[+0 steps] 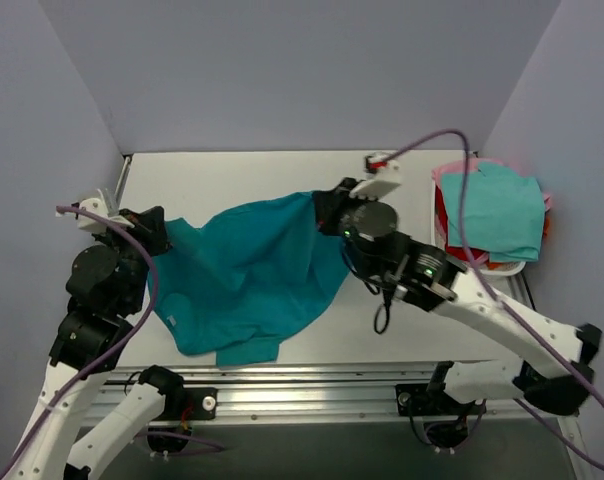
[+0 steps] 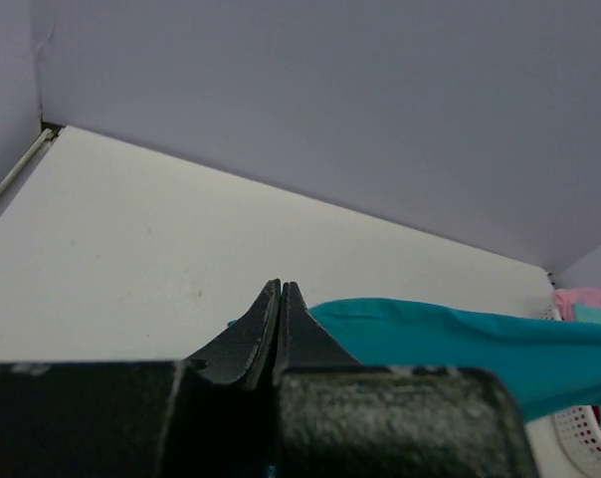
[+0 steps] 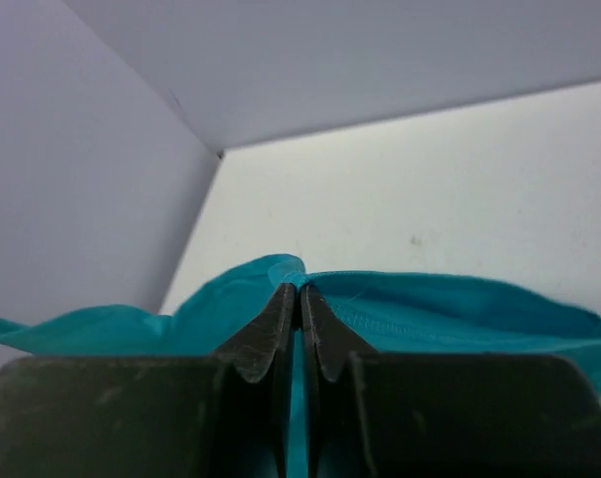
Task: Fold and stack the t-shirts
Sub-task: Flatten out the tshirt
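Bare table [image 1: 242,175] beyond t-shirt [image 1: 252,270]; basket [image 1: 510,267] rightward.

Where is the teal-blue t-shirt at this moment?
In the top view the teal-blue t-shirt spreads over the table's centre-left, its left end in the left gripper, its upper right corner in the right gripper.

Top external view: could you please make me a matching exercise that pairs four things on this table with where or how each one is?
Things:
1. teal-blue t-shirt
2. aqua-green t-shirt
3. white basket
4. right end effector

Places or states:
A. shut on a cloth edge
B. standing at the right edge of the table
C. spread across the middle of the table
D. lying topmost in the basket

Pairs: 1-C, 2-D, 3-B, 4-A.
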Motion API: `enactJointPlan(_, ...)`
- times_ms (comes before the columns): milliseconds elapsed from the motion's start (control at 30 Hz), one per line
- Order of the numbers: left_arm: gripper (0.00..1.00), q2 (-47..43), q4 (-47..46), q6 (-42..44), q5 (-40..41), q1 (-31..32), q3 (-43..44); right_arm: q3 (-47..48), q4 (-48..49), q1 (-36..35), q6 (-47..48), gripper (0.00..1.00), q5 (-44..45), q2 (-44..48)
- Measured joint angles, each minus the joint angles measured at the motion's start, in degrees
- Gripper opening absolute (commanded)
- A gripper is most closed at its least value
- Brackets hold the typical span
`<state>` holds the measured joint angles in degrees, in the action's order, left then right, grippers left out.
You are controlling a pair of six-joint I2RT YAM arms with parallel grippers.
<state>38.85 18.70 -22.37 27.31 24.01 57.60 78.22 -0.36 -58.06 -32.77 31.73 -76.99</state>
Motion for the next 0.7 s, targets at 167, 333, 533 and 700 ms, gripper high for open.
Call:
enactJointPlan(167, 0.02, -2.21, 2.14, -0.02, -3.74, 0.70, 6.25, -2.34, -2.16, -3.96, 1.75, 0.00, 7.06, 17.18)
enactJointPlan(333, 0.02, -4.85, 4.50, -0.11, -7.91, 0.72, 12.85, -2.21, -6.75, -5.73, 3.39, 0.00, 11.23, 22.80)
enactJointPlan(533, 0.02, -4.74, 6.27, 0.04, -13.75, 0.70, 25.70, 0.59, -11.82, -6.93, 5.31, 0.00, 11.78, 23.23)
enactJointPlan(700, 0.02, -3.74, 6.32, 0.66, -14.34, 0.57, 33.66, 6.45, -13.60, -6.97, 6.43, 0.00, 15.30, 22.58)
